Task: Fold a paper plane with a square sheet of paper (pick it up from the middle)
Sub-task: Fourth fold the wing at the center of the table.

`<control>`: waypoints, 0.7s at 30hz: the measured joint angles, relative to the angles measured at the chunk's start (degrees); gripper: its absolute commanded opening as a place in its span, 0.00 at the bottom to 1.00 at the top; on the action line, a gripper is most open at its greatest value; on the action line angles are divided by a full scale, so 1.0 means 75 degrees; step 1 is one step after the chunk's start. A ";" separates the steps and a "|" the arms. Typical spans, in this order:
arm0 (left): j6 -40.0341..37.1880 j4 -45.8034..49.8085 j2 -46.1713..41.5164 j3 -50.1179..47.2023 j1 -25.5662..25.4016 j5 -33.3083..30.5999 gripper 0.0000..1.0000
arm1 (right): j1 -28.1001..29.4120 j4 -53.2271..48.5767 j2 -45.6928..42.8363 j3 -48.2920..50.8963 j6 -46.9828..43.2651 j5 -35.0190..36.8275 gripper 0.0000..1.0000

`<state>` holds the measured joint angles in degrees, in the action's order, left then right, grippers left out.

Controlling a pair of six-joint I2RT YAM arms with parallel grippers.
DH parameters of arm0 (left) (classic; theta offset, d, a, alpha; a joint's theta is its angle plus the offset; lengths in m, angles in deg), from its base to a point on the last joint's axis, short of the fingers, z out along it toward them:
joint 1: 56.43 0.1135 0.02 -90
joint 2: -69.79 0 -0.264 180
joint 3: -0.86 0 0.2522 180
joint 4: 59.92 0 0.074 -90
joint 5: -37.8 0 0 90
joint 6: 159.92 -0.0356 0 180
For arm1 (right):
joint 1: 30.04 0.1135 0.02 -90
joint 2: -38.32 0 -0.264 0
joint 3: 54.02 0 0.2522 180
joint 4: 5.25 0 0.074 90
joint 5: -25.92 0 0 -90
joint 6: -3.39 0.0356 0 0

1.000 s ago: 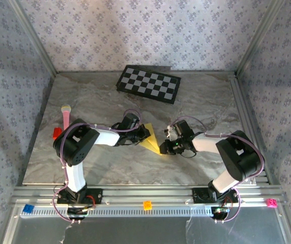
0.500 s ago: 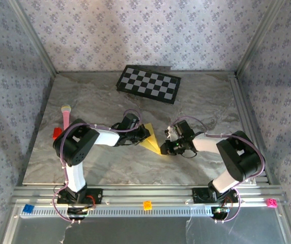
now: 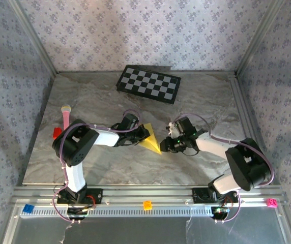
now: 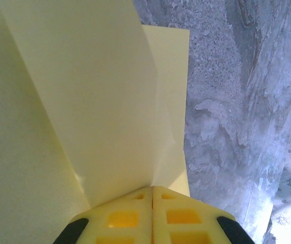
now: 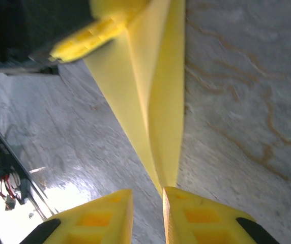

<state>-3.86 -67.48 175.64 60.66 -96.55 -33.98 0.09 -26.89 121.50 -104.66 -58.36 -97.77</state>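
Square sheet of paper (image 3: 150, 141): clamped in your left tool (image 4: 152, 189); right tool (image 5: 148, 195) apart at its tip, so the fold may spring open.

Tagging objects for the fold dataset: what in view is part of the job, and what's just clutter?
Job: yellow paper, pinched in the shut left tool; right tool, open at its tip.
Clutter: checkerboard, pink stick, red block, orange block.
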 measured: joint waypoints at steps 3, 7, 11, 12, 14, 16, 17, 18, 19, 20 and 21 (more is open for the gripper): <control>-0.0003 0.0003 0.0000 0.0000 0.0000 0.0000 0.09 | 0.0041 0.0187 0.0204 -0.0248 0.0157 -0.0082 0.13; -0.0003 0.0003 0.0000 0.0003 0.0000 0.0000 0.09 | 0.0297 0.0306 0.0848 -0.0761 0.0367 -0.0143 0.03; -0.0003 0.0000 0.0000 0.0003 -0.0003 0.0003 0.09 | 0.0568 0.0408 0.1387 -0.1224 0.0478 -0.0119 0.01; 0.0000 0.0000 0.0000 0.0003 -0.0003 0.0000 0.09 | 0.0606 0.0437 0.1483 -0.1279 0.0495 -0.0096 0.01; -0.0003 0.0000 0.0000 0.0003 -0.0003 0.0000 0.09 | 0.0641 0.0449 0.1667 -0.1361 0.0522 -0.0020 0.01; -0.0003 0.0000 0.0000 0.0000 -0.0003 0.0000 0.09 | 0.0647 0.0452 0.1781 -0.1376 0.0525 0.0070 0.01; -0.0003 0.0000 0.0000 0.0003 -0.0003 0.0000 0.09 | 0.0647 0.0440 0.1816 -0.1376 0.0525 0.0122 0.01; -0.0003 0.0000 0.0000 0.0003 -0.0003 0.0000 0.09 | 0.0647 0.0443 0.1833 -0.1376 0.0525 0.0157 0.01; -0.0003 0.0000 0.0000 0.0003 -0.0003 0.0000 0.09 | 0.0644 0.0449 0.1839 -0.1376 0.0525 0.0184 0.01; 0.0000 0.0000 0.0000 0.0000 -0.0003 0.0000 0.09 | 0.0644 0.0449 0.1839 -0.1376 0.0525 0.0201 0.01; -0.0003 0.0000 0.0000 0.0003 -0.0003 0.0000 0.09 | 0.0635 0.0452 0.1839 -0.1376 0.0525 0.0210 0.01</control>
<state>-3.88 -67.48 175.64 60.68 -96.57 -33.98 4.86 -23.51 135.29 -114.98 -54.43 -96.20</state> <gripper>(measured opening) 0.087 0.052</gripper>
